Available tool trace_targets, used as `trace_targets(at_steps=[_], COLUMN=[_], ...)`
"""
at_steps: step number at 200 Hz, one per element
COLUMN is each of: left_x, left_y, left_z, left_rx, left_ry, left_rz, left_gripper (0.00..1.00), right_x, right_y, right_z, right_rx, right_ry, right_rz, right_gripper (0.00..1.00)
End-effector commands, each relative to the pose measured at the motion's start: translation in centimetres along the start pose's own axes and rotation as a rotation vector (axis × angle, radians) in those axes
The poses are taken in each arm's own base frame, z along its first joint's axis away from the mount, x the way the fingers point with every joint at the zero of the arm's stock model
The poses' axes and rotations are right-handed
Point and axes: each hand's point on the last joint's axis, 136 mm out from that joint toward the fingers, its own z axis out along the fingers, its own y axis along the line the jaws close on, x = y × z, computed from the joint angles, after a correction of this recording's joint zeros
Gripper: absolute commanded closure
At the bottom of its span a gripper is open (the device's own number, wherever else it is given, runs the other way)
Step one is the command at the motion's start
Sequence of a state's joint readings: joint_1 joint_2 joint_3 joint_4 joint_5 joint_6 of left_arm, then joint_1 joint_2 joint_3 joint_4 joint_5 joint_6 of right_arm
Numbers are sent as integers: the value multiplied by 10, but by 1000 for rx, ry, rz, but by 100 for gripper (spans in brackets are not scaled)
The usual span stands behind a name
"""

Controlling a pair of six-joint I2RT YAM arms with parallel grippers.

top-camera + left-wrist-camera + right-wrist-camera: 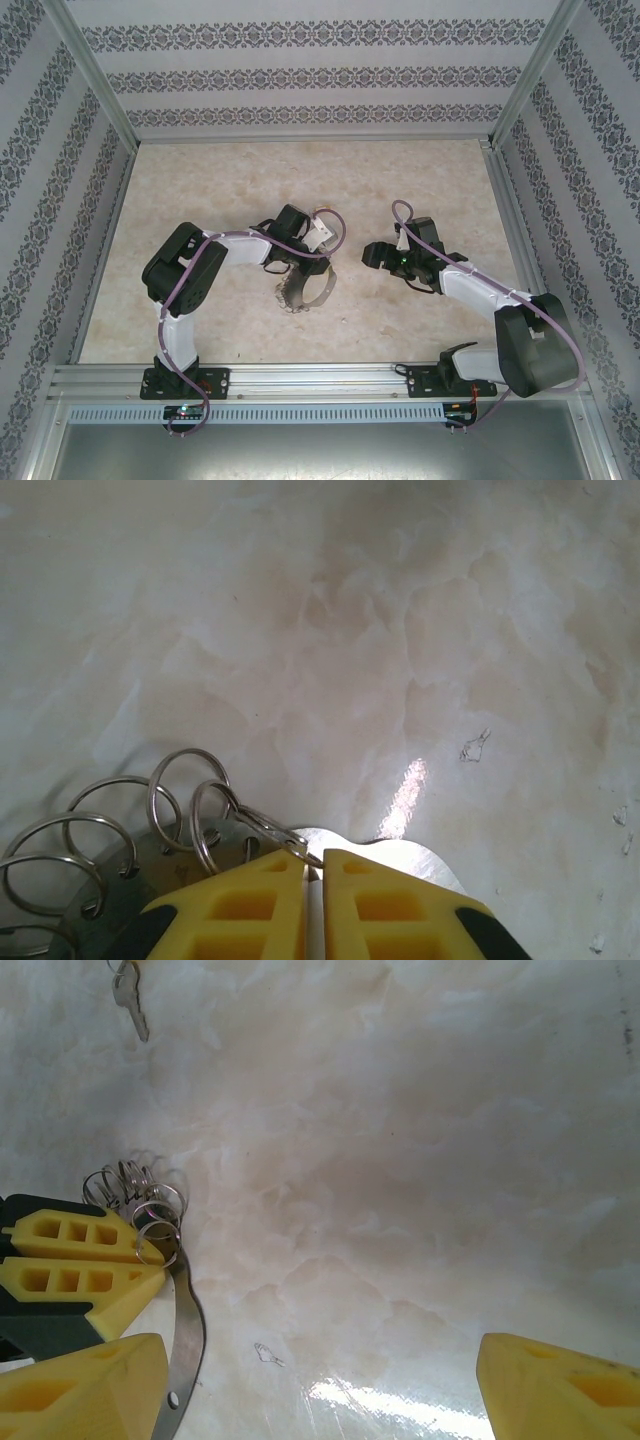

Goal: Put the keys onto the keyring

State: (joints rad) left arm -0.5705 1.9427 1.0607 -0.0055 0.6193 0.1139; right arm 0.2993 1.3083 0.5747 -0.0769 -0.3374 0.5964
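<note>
Right fingers (80,1390): yellow, nearest the lens, set wide apart with nothing between them. Free for a pick.

Left fingers (230,915): just ahead of the right fingers and to their left. Pressed together, pinching the keyring at its rim.

Keyring (185,1340): a flat metal band that curves away from the left fingertips and passes just beside the left one of the right fingers. A bunch of small wire loops (190,800) hangs at the pinch point and fans out to the left of the left fingers. Whether the band's far arc rests on the desk cannot be told.

Desk (420,1160): pale and marbled, with a patch of glare between the right fingers.

Key (131,1005): small, with a greyish blade and its head cut off by the frame edge. Lies flat on the desk, well beyond the left fingers, far ahead and to the left of the right fingers, and apart from the keyring.

Handling note, as a judgement: the step is fetching the key.
- The right fingers should pass clear of the band beside them before they swing left.
- They should come down astride the blade, not the head, so the hole is left free for a loop.
- The left pinch should be held firm — a slipped band would shift every loop.
</note>
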Motion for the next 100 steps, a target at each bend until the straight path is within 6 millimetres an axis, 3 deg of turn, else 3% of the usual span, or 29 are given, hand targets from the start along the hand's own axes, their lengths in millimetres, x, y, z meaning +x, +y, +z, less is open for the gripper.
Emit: trace_targets(at_steps=[1,12,100], left_x=[-9,-9,-20], left_y=[-2,-1,-9], left_z=[6,6,-9], left_rx=[-4,-8,-11], left_ry=[-19,-18,-26], left_rz=[24,22,24], left_gripper=[94,100,100], right_x=[-2,-3,-8], right_y=[6,7,11], right_z=[2,1,3], right_rx=[-10,-14,-32], right_ry=[-5,-7,-24], right_rz=[-28,-28,-27], right_gripper=[19,19,19])
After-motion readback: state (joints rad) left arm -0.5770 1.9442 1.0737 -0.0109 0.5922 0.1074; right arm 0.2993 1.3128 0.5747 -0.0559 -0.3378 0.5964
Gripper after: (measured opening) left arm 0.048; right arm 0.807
